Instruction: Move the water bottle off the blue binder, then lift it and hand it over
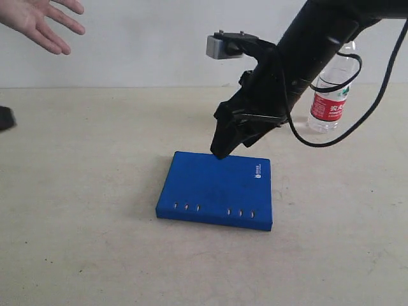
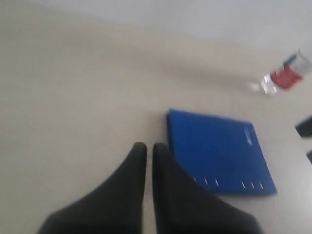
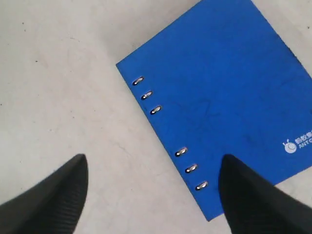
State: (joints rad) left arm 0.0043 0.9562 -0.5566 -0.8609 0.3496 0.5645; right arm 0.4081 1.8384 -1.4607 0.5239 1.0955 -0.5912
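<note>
The blue binder (image 1: 217, 190) lies flat on the table with nothing on it, its silver rivets along the near edge. The water bottle (image 1: 330, 105) stands upright on the table behind and to the right of the binder, partly hidden by the right arm; its cap does not show. My right gripper (image 1: 220, 152) hangs open well above the table, and its wrist view shows the binder (image 3: 219, 97) below the wide-apart fingers (image 3: 154, 161). My left gripper (image 2: 146, 145) is shut and empty, held over bare table beside the binder (image 2: 214, 151), with the bottle (image 2: 285, 77) blurred far off.
A person's open hand (image 1: 41, 22) reaches in at the top left. A black cable (image 1: 357, 121) loops down from the right arm in front of the bottle. A dark part (image 1: 5, 118) shows at the left edge. A pale wall runs behind the table.
</note>
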